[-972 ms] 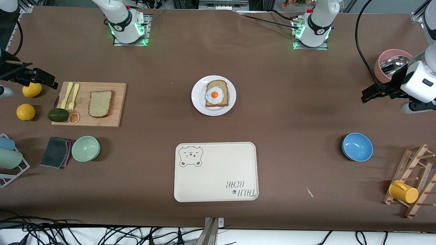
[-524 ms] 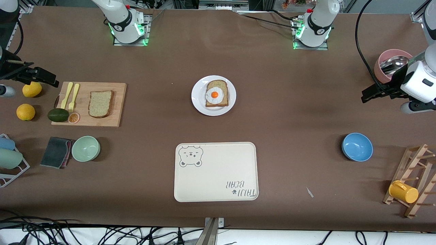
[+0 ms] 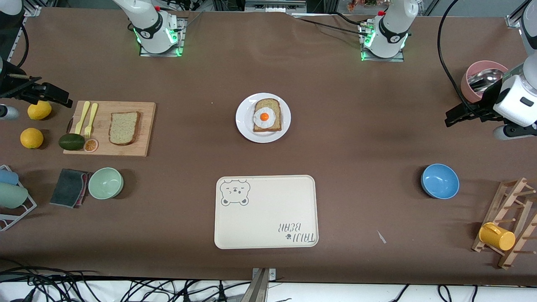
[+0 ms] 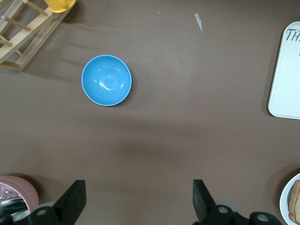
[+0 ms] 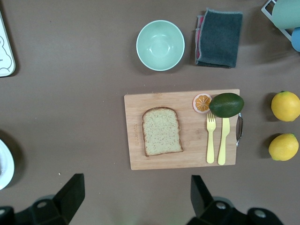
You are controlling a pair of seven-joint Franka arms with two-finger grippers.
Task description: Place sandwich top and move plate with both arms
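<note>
The sandwich top (image 3: 124, 128), a bare brown bread slice, lies on a wooden cutting board (image 3: 144, 138) toward the right arm's end; it also shows in the right wrist view (image 5: 161, 131). The white plate (image 3: 243, 121) at mid-table holds a bread slice with a fried egg (image 3: 265, 118). My right gripper (image 3: 63, 100) is open and empty, high over the table beside the board (image 5: 136, 197). My left gripper (image 3: 455, 117) is open and empty, high over bare table near the left arm's end (image 4: 137, 201). The plate's edge shows in both the left wrist view (image 4: 290, 199) and the right wrist view (image 5: 3, 164).
A cream bear tray (image 3: 266, 212) lies nearer the front camera than the plate. A blue bowl (image 3: 439, 180), pink bowl (image 3: 482, 79) and wooden rack with yellow cup (image 3: 497, 236) are at the left arm's end. A green bowl (image 3: 105, 183), cloth (image 3: 69, 187), lemons (image 3: 32, 138) and avocado (image 3: 71, 141) are around the board.
My right gripper has shifted slightly toward the board. The left arm, the bread and the plate have not moved.
</note>
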